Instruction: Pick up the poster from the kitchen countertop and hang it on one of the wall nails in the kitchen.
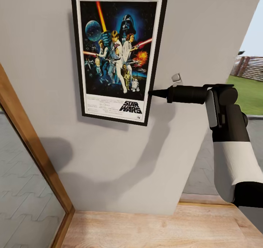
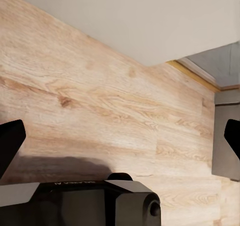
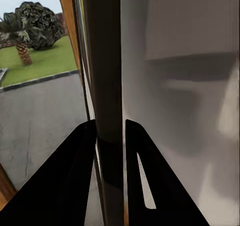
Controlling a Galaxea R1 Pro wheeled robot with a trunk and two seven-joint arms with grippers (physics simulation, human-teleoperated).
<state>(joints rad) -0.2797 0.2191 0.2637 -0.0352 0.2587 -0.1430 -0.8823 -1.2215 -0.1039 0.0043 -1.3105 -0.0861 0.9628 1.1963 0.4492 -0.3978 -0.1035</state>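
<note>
The poster (image 1: 118, 54) hangs slightly tilted against the pale wall (image 1: 204, 32), its lower right edge pinched between the closed fingers of the right gripper (image 1: 150, 93). This looks like the hanging step: next comes checking it rests on a nail, unseen here, before releasing. The left gripper (image 2: 120, 136) gapes empty over the wooden floor (image 2: 100, 96); a window frame (image 1: 33, 142) stands left of the poster.

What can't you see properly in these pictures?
- The nail: in the head view the poster covers the wall behind it, so whether it hangs on one is hidden.
- The poster's small print, head view: too tiny to read.
- The left gripper: both fingers are partly cut off by the left wrist view's edges.
</note>
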